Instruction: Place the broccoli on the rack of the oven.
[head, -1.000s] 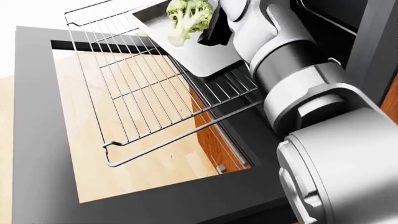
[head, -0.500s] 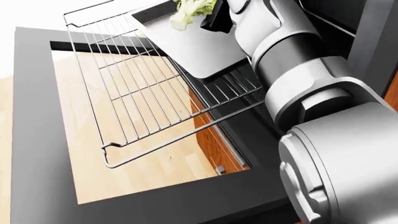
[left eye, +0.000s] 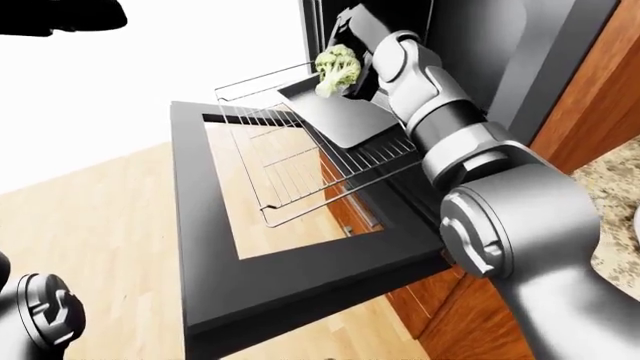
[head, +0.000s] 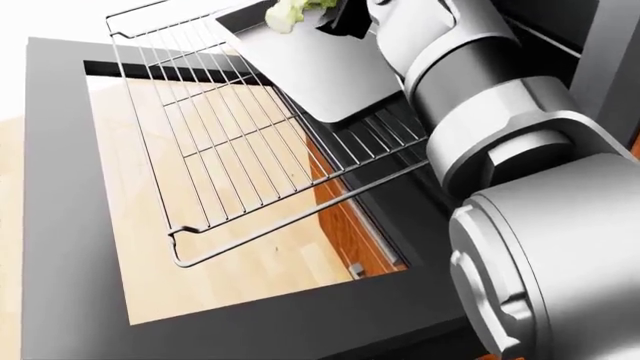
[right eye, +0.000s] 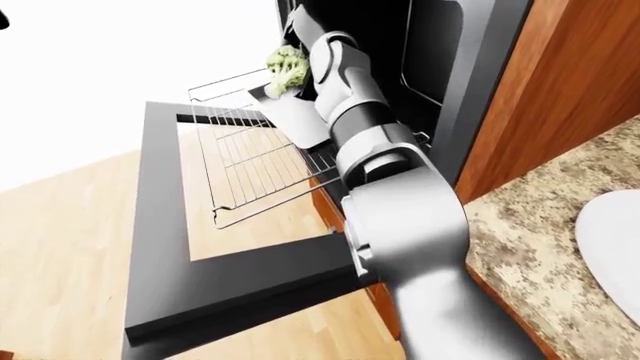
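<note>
Left-eye view: broccoli (left eye: 337, 69) above rack (left eye: 300, 161) edge

Oven door (head: 60, 225): lying open, glass pane showing wood floor beneath. Wire rack (head: 230, 142): jutting out over the door. Grey tray (head: 320, 75): sitting on the rack near top. Broccoli (head: 285, 11): showing partly at top edge, over the tray. Right arm (head: 500, 150): filling the view's right, reaching toward the broccoli.

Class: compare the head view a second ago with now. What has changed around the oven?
The broccoli, at the right hand, rose toward the view's top edge, above the grey tray. The rack and open oven door look unchanged.
</note>
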